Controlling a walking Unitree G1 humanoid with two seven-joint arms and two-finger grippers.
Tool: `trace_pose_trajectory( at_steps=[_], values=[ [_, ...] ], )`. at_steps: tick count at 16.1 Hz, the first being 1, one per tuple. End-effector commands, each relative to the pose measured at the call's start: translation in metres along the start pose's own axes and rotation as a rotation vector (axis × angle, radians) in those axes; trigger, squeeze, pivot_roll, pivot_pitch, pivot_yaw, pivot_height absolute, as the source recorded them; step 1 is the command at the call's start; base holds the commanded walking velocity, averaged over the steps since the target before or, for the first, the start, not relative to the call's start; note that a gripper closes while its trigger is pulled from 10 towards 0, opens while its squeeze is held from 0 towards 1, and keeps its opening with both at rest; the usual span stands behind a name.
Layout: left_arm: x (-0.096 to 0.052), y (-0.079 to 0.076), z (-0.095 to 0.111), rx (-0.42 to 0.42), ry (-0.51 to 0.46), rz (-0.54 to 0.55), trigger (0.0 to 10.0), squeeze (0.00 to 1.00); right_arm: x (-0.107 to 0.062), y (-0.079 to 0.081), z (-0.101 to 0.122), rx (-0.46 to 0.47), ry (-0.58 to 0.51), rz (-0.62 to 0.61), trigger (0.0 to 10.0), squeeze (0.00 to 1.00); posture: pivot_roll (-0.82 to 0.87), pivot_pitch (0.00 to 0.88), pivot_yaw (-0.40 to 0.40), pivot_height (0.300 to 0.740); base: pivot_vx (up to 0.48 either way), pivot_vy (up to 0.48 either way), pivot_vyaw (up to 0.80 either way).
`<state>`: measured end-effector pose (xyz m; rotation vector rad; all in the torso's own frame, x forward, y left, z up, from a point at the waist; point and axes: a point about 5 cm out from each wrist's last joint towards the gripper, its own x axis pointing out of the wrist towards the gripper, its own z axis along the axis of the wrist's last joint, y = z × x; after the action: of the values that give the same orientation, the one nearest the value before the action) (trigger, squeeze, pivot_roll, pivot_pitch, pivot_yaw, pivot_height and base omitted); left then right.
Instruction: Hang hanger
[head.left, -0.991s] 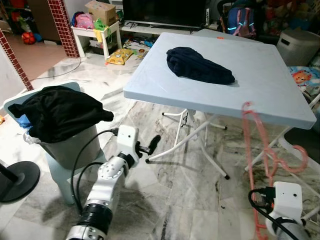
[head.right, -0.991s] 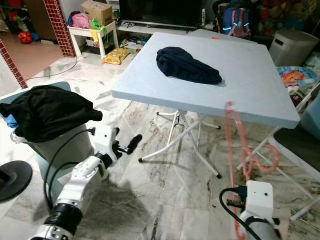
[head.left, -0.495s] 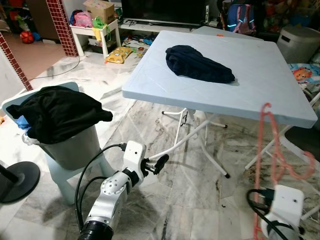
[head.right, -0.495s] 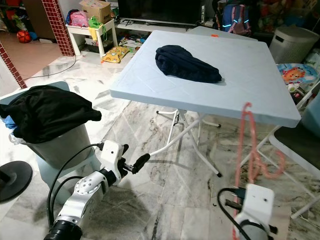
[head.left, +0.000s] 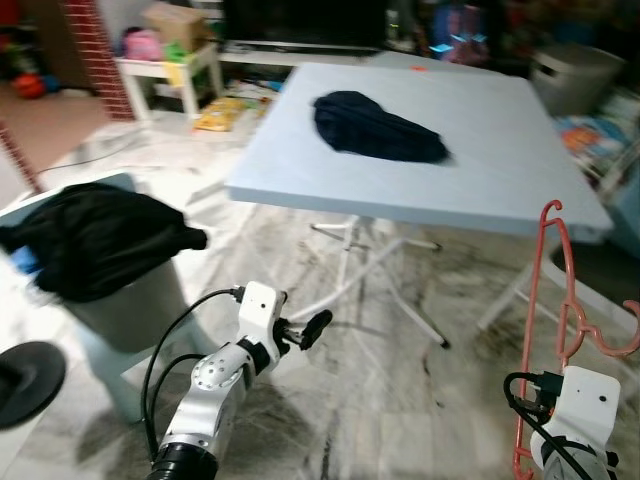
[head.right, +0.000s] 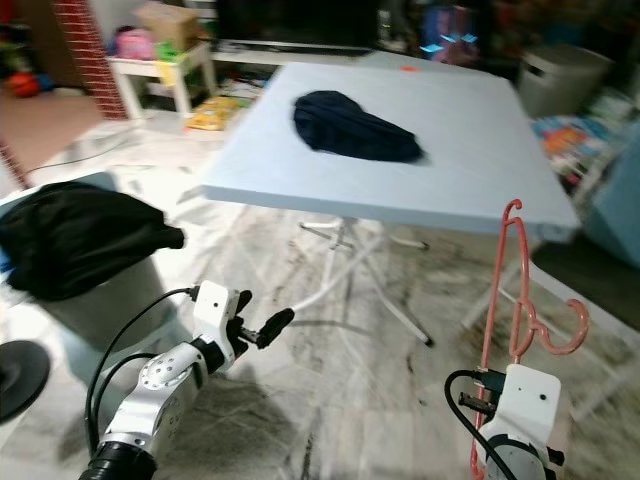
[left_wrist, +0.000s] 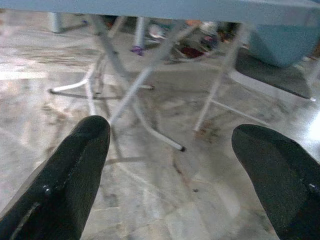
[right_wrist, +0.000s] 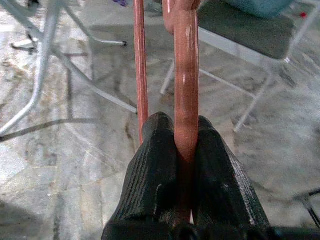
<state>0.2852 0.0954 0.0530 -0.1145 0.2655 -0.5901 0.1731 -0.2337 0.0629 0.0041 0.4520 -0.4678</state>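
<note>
Pink hanger, now carried further right of the surface, upright in right gripper jaws clamped on it; left gripper jaws wide, empty; hanging spot unseen.

Marble floor, pale blue folding table.

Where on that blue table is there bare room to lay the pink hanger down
Most of the table is bare. The dark garment takes only the far left part. The free patches are the wide right half beside the garment and the near strip between the garment and the front edge. The right gripper holds the hanger upright just off the table's near right corner.
</note>
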Motion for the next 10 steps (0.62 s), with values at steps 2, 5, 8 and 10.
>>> trace_pose_trajectory(
  at_steps=[2,5,8,10],
  values=[
    [0.0018,-0.0009,0.0045,-0.002,-0.008,-0.007,10.0,0.0,-0.0008,0.0014,0.0058,0.011,-0.017,0.005,10.0,0.0,-0.05,0.0,-0.009,0.74,0.0,0.285,-0.79],
    [0.0025,-0.0007,0.004,-0.003,0.002,-0.011,10.0,0.0,-0.0004,0.0022,0.0057,0.013,-0.016,0.012,10.0,0.0,-0.05,0.0,-0.007,0.74,0.0,0.291,-0.76],
    [0.0027,-0.0011,0.0039,-0.005,0.01,-0.013,10.0,0.0,-0.0009,0.0042,0.0059,0.018,-0.019,0.021,10.0,0.0,-0.05,0.0,-0.005,0.74,0.0,0.345,-0.36],
    [0.0025,-0.0011,0.0033,-0.004,0.013,-0.013,10.0,0.0,-0.001,0.0068,0.0054,0.012,-0.017,0.034,10.0,0.0,-0.05,0.0,-0.006,0.74,0.0,0.345,0.0]
  ],
)
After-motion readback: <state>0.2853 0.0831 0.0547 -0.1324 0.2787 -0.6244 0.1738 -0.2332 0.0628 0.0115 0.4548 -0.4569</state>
